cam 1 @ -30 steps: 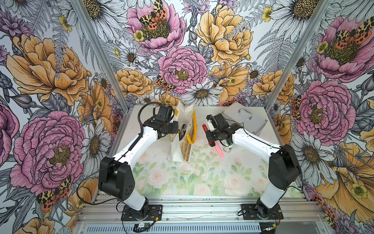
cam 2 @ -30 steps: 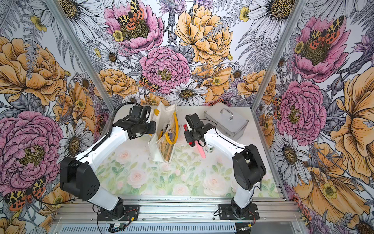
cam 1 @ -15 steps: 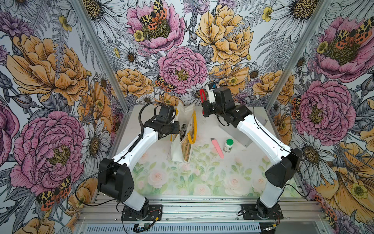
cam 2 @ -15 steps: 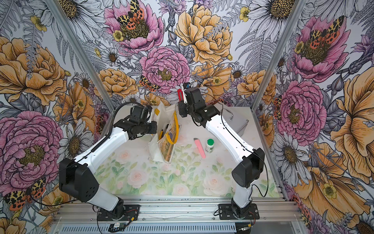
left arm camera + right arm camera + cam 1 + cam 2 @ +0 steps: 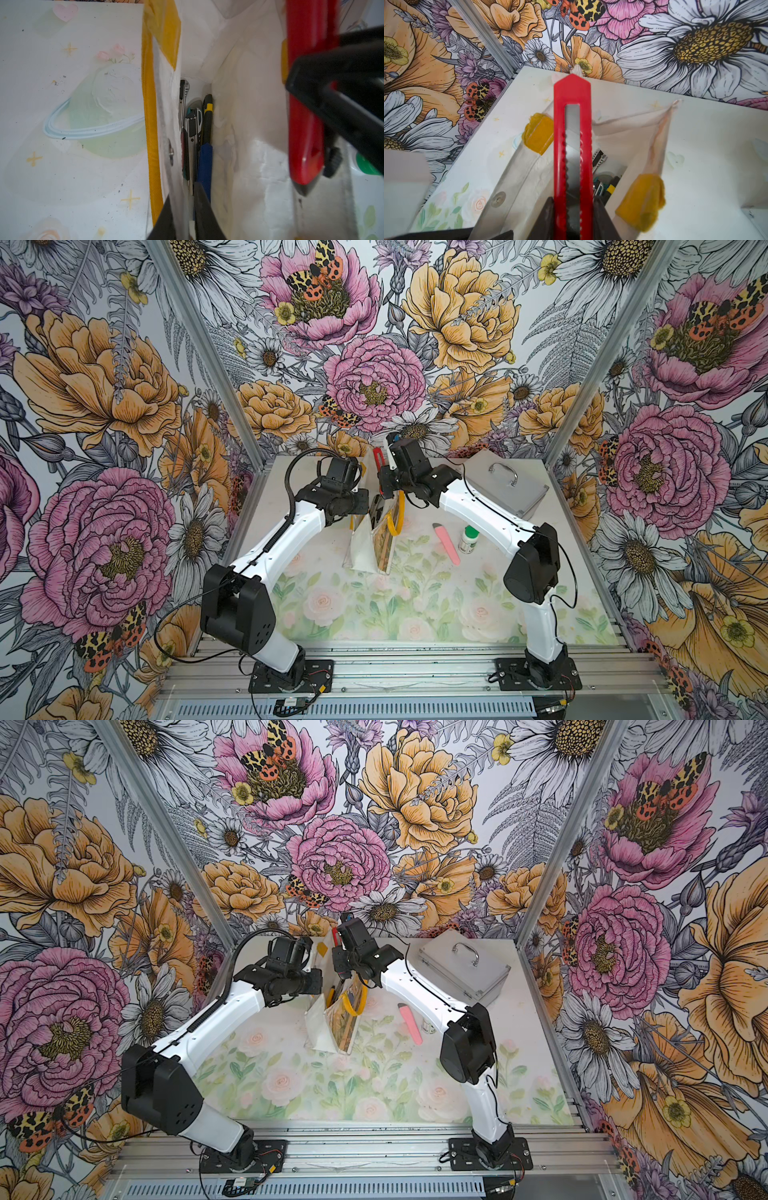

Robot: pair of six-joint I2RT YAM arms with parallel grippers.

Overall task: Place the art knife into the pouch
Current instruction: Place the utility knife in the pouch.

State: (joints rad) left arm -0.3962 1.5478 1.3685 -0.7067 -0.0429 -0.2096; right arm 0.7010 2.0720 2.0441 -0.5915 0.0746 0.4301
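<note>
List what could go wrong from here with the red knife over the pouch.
1. The knife in the right gripper hangs over the pouch, close to one wall; released here, it may catch the rim or a yellow handle and fall outside.
2. Only the left gripper pinches one wall; a nudge may pull it free and shut the mouth.
3. The knives inside crowd the bottom, so this one may jam.

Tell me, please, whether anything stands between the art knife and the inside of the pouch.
Nothing visible does. The right hand holds the art knife over the pouch, whose mouth the left hand pinches open; other knives lie deep inside.
</note>
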